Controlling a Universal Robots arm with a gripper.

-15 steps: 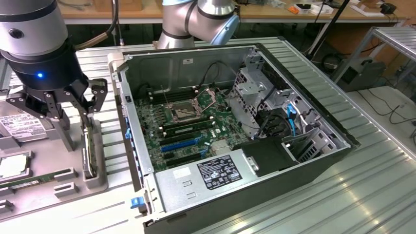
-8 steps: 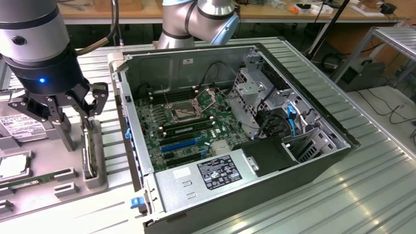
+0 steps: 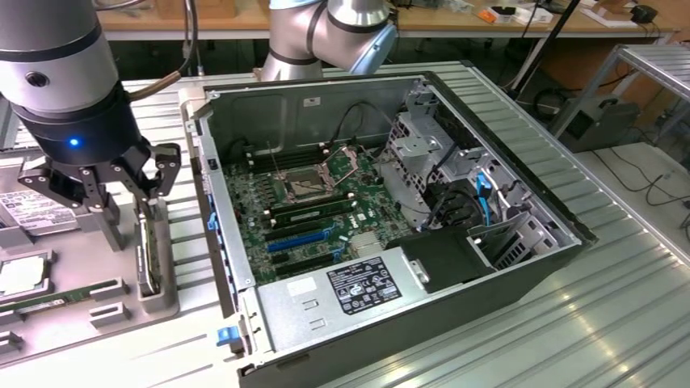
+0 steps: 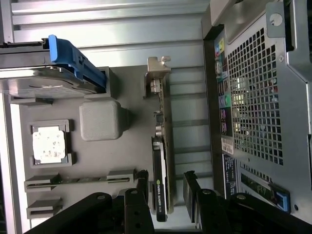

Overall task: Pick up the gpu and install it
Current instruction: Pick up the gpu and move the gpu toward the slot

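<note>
From the exterior view, the gripper point(image 3: 138, 190) hangs at the exterior view's left above a grey fixture tray point(image 3: 65, 327), its fingers partly open and holding nothing. Just below it the gpu point(image 3: 147, 257) stands on edge in a slotted holder along the tray's right side, close to the wall of the open computer case point(image 3: 431, 89). The case lies on its side to the right of the tray, with the green motherboard point(image 3: 313, 206) exposed and the power supply point(image 3: 334, 295) at its near end. A hard drive point(image 3: 32, 212) sits further left on the tray

From the wrist view, the card stands on its edge with its silver bracket point(image 4: 158, 73) at the end far from the gripper. The two dark fingers point(image 4: 141, 183) flank the card's other end, one on each side, with a gap showing on both sides, so nothing is gripped. Also on the tray are a grey block point(image 4: 100, 119), a processor point(image 4: 48, 145) and a memory stick point(image 4: 80, 179)
</note>
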